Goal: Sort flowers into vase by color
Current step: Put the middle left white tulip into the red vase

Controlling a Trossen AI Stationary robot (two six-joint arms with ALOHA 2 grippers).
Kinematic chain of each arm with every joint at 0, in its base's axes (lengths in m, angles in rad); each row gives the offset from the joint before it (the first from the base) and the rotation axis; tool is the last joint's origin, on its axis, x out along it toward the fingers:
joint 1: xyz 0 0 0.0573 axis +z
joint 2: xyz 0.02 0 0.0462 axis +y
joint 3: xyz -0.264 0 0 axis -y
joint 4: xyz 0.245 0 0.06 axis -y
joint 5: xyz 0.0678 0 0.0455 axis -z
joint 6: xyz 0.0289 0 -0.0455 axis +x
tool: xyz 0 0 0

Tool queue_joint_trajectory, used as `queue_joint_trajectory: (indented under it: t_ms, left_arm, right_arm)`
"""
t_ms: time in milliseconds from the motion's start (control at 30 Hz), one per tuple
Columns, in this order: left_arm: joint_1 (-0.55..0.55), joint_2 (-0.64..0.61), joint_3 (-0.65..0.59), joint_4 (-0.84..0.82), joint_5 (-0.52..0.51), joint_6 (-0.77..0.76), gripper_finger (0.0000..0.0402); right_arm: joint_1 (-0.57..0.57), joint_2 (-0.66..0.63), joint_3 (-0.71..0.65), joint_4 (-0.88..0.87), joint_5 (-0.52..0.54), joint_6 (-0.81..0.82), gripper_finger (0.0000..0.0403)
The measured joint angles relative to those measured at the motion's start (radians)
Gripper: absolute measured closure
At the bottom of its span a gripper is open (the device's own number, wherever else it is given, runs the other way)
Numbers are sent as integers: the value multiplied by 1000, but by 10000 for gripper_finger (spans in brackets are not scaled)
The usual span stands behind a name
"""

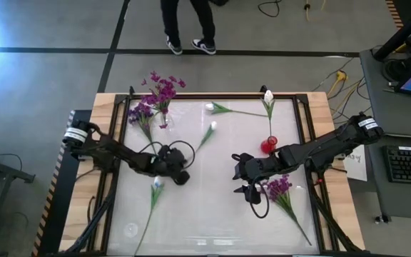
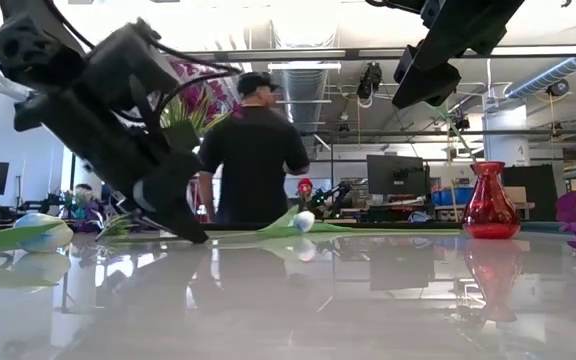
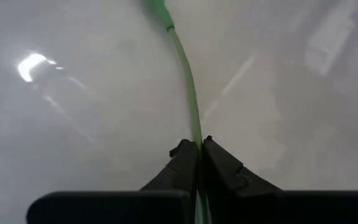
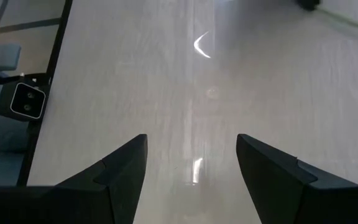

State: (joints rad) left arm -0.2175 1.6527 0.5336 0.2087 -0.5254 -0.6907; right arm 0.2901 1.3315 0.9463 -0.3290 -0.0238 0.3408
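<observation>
My left gripper [image 1: 179, 175] [image 3: 199, 149] is low over the table's middle left, shut on a thin green stem. A white tulip bud [image 1: 157, 183] [image 2: 40, 232] lies beside it, its stem [image 1: 145, 221] running toward the near edge. My right gripper [image 1: 244, 183] [image 4: 191, 155] hangs open above bare table, touching nothing. A purple blossom cluster [image 1: 277, 187] lies just right of it. The red vase [image 1: 269, 145] [image 2: 490, 201] stands upright behind it. More purple clusters [image 1: 159, 91] are at the far left corner, and white tulips [image 1: 211, 128] [image 1: 268, 96] lie at the far side. My left gripper pinches the thin green stem [image 3: 196, 138] between its two fingers, which come from above slanting down and point along it. The stem runs on past the fingertips over the table to a thicker green piece [image 3: 157, 9]. In the low view a fingertip [image 2: 193, 234] reaches table level.
A person [image 1: 188, 28] [image 2: 253, 150] stands just beyond the far edge. A dark frame rail [image 1: 302, 143] borders the white table top. Free room lies in the table's near middle [image 1: 212, 221]. Desks with a keyboard [image 1: 409, 164] stand right of the table.
</observation>
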Motion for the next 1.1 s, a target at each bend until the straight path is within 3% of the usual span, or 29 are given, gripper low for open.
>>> queue_joint_trajectory:
  t_ms: [133, 433, 733, 933, 1100]
  left_arm:
    - [-38, -4, 17, -42, 66, -34, 401]
    - [-86, -11, 22, -75, 85, -105, 389]
    - [-90, -64, 36, -125, 126, -63, 276]
    - [-80, -39, 98, -80, -17, 114, 208]
    - [-17, 39, 139, -6, -87, 213, 183]
  right_arm:
    - [0, 0, 0, 0, 0, 0, 165]
    - [0, 0, 0, -1, 0, -4, 165]
    - [0, 0, 0, -3, -2, -15, 165]
    - [0, 0, 0, -1, -1, -42, 165]
    - [0, 0, 0, 6, -1, -51, 165]
